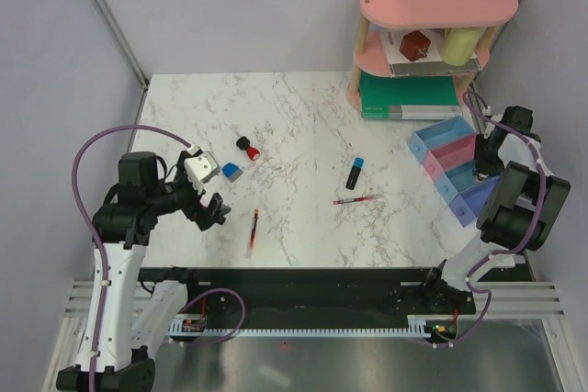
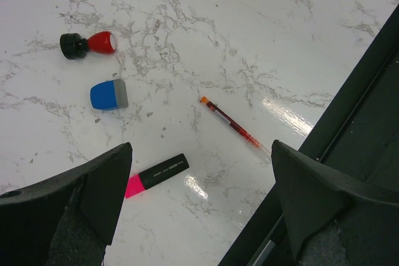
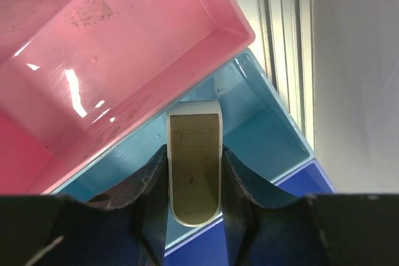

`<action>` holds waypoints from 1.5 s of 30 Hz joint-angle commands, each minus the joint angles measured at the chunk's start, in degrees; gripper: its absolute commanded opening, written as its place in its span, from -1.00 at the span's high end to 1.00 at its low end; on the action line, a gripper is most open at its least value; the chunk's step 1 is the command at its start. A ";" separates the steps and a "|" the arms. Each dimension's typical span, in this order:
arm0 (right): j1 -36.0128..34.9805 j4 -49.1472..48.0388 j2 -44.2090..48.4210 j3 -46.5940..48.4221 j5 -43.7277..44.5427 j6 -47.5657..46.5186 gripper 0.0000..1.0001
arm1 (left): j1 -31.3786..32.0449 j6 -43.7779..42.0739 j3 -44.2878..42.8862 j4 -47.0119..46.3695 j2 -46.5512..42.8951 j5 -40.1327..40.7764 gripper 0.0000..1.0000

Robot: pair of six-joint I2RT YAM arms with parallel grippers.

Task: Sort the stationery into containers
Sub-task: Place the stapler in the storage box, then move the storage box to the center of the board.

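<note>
My right gripper (image 3: 194,182) is shut on a small white and grey-brown block (image 3: 194,138) and holds it above the light blue bin (image 3: 265,130), between the pink bin (image 3: 112,54) and the purple bin (image 3: 249,244). In the top view it (image 1: 480,172) hangs over the row of bins (image 1: 439,140). My left gripper (image 2: 199,207) is open and empty above a pink-capped black marker (image 2: 157,174). Beyond it lie a red pen (image 2: 234,126), a blue eraser (image 2: 109,95) and a red-black stub (image 2: 89,43). A blue-capped marker (image 1: 354,172) and a second red pen (image 1: 356,199) lie mid-table.
A pink two-tier oval shelf (image 1: 436,2) stands at the back right with a red cube (image 1: 415,45) and a yellow cylinder (image 1: 462,43) on it. A green box (image 1: 409,96) lies beneath it. The table's black front edge (image 2: 368,110) runs close to my left gripper.
</note>
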State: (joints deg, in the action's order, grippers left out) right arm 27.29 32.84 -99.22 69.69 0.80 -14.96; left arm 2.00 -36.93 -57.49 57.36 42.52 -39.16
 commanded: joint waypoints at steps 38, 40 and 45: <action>-1.71 -4.63 4.83 2.12 -1.51 19.44 -0.03 | 0.02 0.72 -2.71 0.47 -1.30 -0.66 -0.99; -1.80 -4.72 3.69 2.03 -1.15 19.36 -0.04 | 0.02 0.98 -2.80 0.56 -1.04 -0.83 -0.99; -2.94 -6.03 0.35 1.50 0.78 19.62 -0.04 | 0.02 0.80 -3.06 0.56 -1.12 -0.83 -0.99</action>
State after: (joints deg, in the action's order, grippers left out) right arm 25.39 30.04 -96.88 71.64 -1.17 3.29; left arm 2.00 -36.80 -58.26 57.71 41.41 -39.18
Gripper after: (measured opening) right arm 0.517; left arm 0.994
